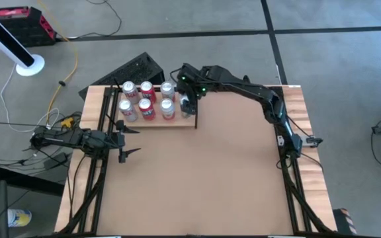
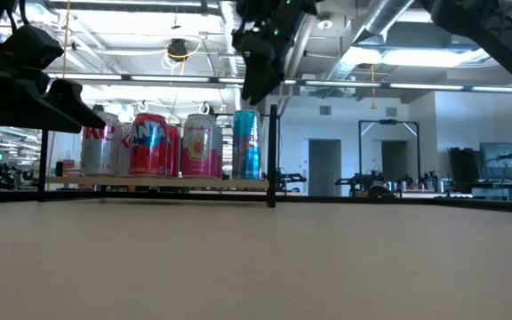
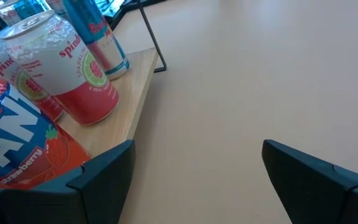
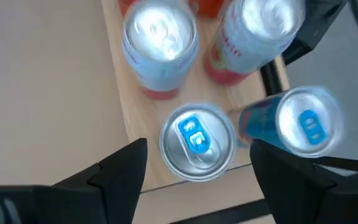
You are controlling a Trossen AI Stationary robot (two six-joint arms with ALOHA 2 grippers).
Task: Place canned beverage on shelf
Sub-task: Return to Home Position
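Right pincer (image 4: 197, 152) hangs open, empty, above the blue can (image 4: 196, 138) on the shelf (image 4: 143, 118).

Cans (image 1: 147, 109) on shelf (image 1: 182, 123); right gripper (image 1: 189, 99) above.

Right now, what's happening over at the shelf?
The right tool hangs open above a blue can, holding nothing. That can stands on the shelf beside a second blue can, at the end of the rows of red and silver cans. The left tool waits open by the shelf's other end.
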